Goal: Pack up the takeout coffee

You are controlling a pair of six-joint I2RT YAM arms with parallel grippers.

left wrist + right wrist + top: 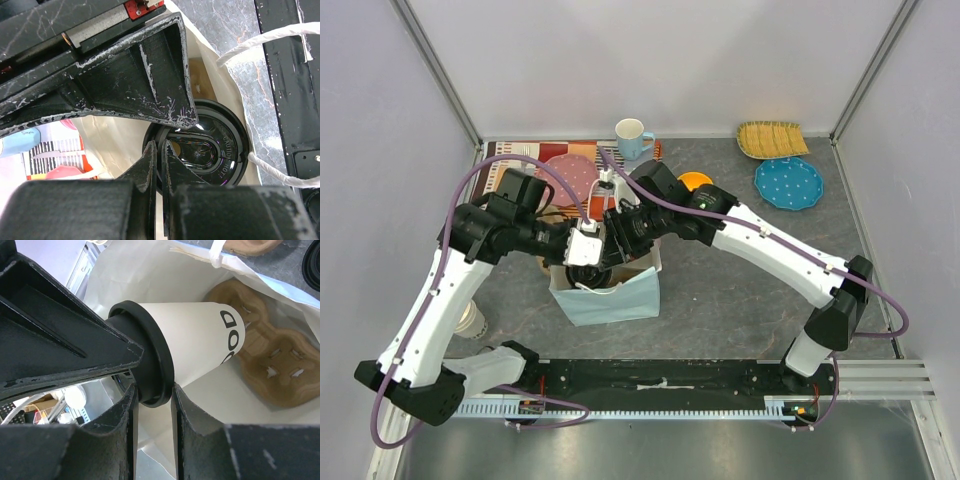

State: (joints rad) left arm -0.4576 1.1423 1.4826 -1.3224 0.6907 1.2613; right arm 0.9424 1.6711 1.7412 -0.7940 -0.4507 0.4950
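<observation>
Both in the bag [610,302]: right gripper [153,390] clamped on the lid [156,357] of the coffee cup [200,337], left gripper [160,152] closed on the lid's rim too.

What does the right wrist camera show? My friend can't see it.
The right gripper pinches the black lid of a white paper coffee cup inside an open white bag. A brown cardboard cup tray lies at the bag's bottom.
</observation>
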